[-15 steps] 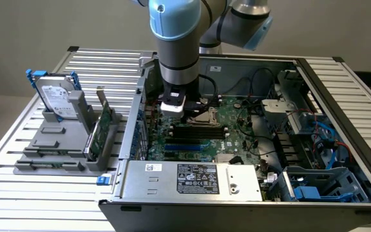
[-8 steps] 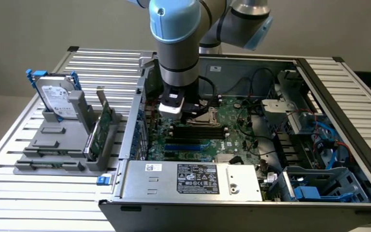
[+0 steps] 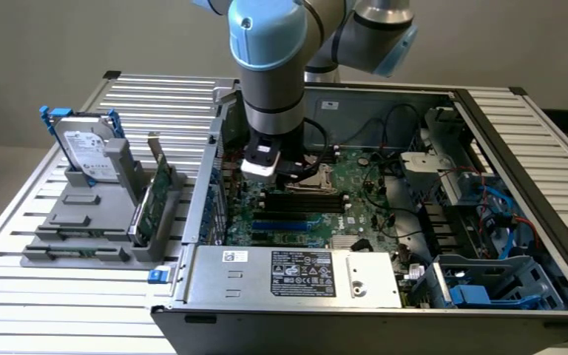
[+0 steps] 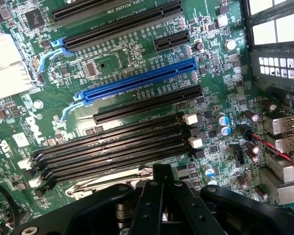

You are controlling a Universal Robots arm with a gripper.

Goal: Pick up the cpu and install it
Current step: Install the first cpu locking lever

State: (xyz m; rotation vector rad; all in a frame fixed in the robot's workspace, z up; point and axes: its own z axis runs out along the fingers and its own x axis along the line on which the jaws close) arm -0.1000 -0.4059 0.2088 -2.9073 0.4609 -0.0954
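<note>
Claw (image 3: 286,177) and square metal-framed socket (image 3: 316,181) make the relation that matters: in the exterior view the black two-fingered claw hangs from the pale-blue and grey robot arm (image 3: 269,66) straight down into the open grey computer case (image 3: 521,222), its tip just above the green motherboard (image 3: 363,214) and just beside the socket, which lies slightly toward the exterior view's right of it; in the wrist view the claw (image 4: 162,176) is closed, fingers drawn together, with a shiny strip of the socket's frame (image 4: 112,179) showing right at its tip; nothing can be seen held between the fingers; the cpu itself, the small flat silver chip, cannot be placed with certainty, since the socket's centre is hidden beneath the claw body; being square, it would offer no long axis, so my judgement is that squareness to the frame counts most. Counted: one arm, one claw, one socket; four long black memory slots (image 4: 112,147) lying side by side next to the socket; one blue expansion slot (image 4: 137,81) beyond them; one silver rectangular hard drive with blue bracket (image 3: 86,151) standing in a grey holder (image 3: 77,222) outside the case, well apart from the claw.
</note>
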